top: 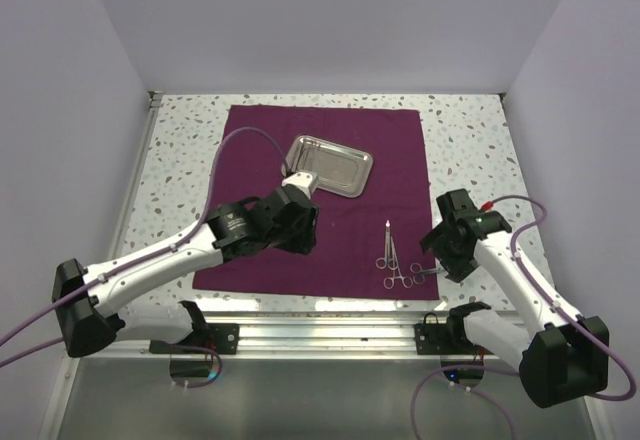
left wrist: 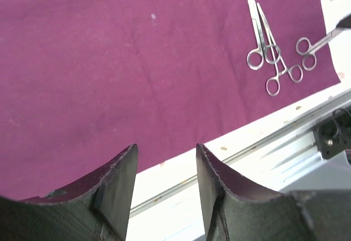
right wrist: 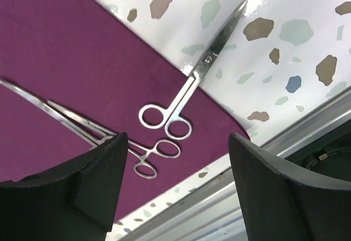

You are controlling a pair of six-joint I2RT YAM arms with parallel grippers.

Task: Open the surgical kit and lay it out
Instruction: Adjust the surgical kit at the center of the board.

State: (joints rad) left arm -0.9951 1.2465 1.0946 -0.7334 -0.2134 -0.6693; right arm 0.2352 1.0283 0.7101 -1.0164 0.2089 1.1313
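Surgical kit, seen from the top view, is already opened. Its maroon cloth wrap (top: 250,150) lies flat on a speckled terrazzo table (top: 470,130). Plain pale walls (top: 330,20) close three sides, and an aluminium rail (top: 320,330) runs along the near edge. The steel tray (top: 335,168) sits askew on the cloth's far half. Two ring-handled forceps (top: 388,252) lie by the near right corner, with scissors (top: 428,272) just beside them. The left gripper (top: 298,238) hangs over mid-cloth, on the near side of the tray. The right gripper (top: 440,253) hangs over the cloth's right edge.

In the left wrist view, the left gripper (left wrist: 166,148) has its jaws moderately apart with nothing between them, above the cloth's (left wrist: 109,60) near edge and the rail (left wrist: 285,142). The forceps (left wrist: 269,55) overlap at upper right, near the scissors (left wrist: 310,46).

In the right wrist view, the right gripper (right wrist: 178,137) is spread wide and holds nothing. The scissors (right wrist: 205,68) lie below it, rings on the cloth (right wrist: 66,49) corner and blades over bare table (right wrist: 296,11). The forceps (right wrist: 82,126) lie to the left.
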